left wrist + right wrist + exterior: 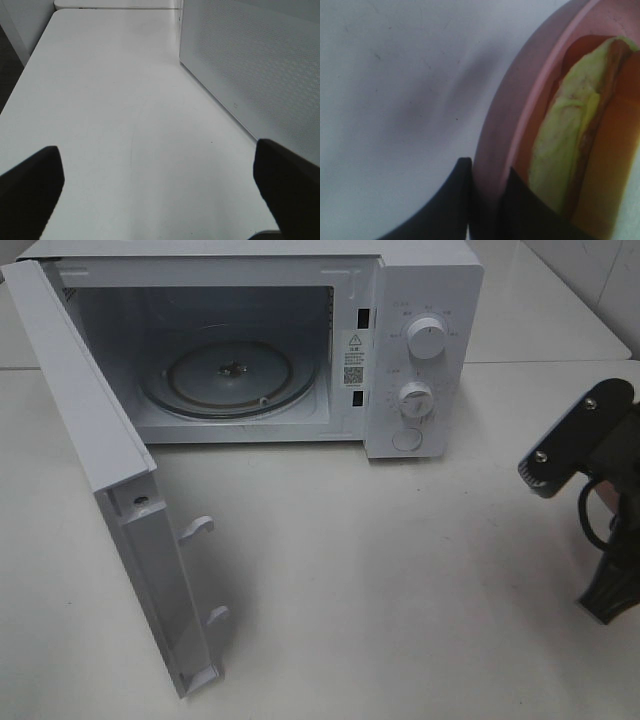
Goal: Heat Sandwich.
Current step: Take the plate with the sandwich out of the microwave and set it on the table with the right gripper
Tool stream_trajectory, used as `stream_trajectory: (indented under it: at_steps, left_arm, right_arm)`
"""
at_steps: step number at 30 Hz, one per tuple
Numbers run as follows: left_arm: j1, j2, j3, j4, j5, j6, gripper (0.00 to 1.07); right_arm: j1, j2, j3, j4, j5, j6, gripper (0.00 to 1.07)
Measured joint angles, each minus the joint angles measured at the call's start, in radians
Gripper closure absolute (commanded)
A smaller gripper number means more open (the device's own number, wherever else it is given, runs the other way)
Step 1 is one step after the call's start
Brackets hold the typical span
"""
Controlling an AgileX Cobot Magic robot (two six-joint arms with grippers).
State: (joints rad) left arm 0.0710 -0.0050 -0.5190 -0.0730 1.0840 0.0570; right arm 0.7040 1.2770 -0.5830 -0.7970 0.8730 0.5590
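The sandwich, showing a pale yellow-green layer and a brown edge, lies on a round pink plate in the right wrist view. My right gripper is shut on the plate's rim, one dark finger outside it and one inside. In the high view only the right arm shows, at the table's right edge; the sandwich is hidden there. My left gripper stands wide open over bare table, holding nothing.
The white microwave stands at the back with its door swung fully open to the left. Its glass turntable is bare. The door's perforated outer face is close beside my left gripper.
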Motion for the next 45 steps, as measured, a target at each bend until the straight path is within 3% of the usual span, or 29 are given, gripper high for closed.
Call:
stream_trajectory:
  at_steps: [14, 20, 45]
  left_arm:
    - [0.000, 0.000, 0.000, 0.000, 0.000, 0.000, 0.09]
    - [0.000, 0.000, 0.000, 0.000, 0.000, 0.000, 0.09]
    - [0.000, 0.000, 0.000, 0.000, 0.000, 0.000, 0.09]
  right_arm:
    - [0.000, 0.248, -0.159, -0.007, 0.043, 0.127, 1.06]
    - [-0.020, 0.303, -0.167, -0.012, 0.038, 0.129, 1.06]
    - [-0.247, 0.467, -0.167, -0.073, -0.019, 0.240, 1.05]
